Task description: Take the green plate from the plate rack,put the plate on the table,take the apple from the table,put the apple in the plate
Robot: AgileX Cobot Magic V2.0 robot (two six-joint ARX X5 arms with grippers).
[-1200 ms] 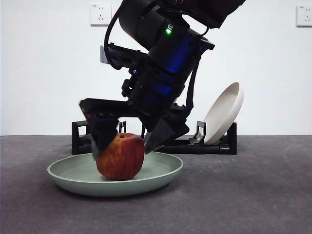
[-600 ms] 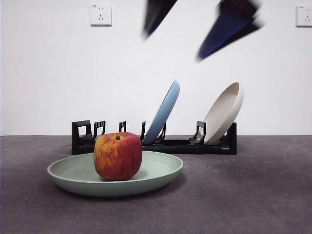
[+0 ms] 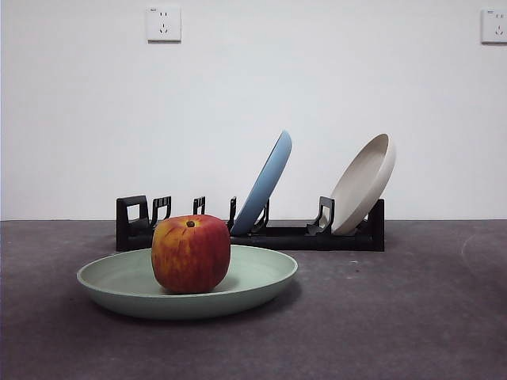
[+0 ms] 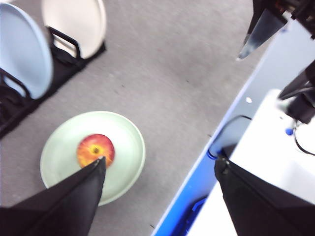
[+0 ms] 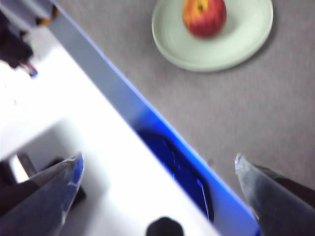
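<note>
Apple (image 3: 191,254) sat inside the green plate (image 3: 261,283) on the worktop (image 3: 412,317); final step judged complete. Both claws, left claw (image 4: 157,169) and right claw (image 5: 157,164), stood apart, empty; no further move required.

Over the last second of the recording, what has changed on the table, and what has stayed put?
The gripper that flanked the apple has let go and risen out of the front view; both grippers now hang open, well above. The apple, green plate, plate rack, blue plate and beige plate have not moved.

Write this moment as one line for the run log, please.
apple: in green plate | left gripper: open, away | right gripper: open, away
</note>
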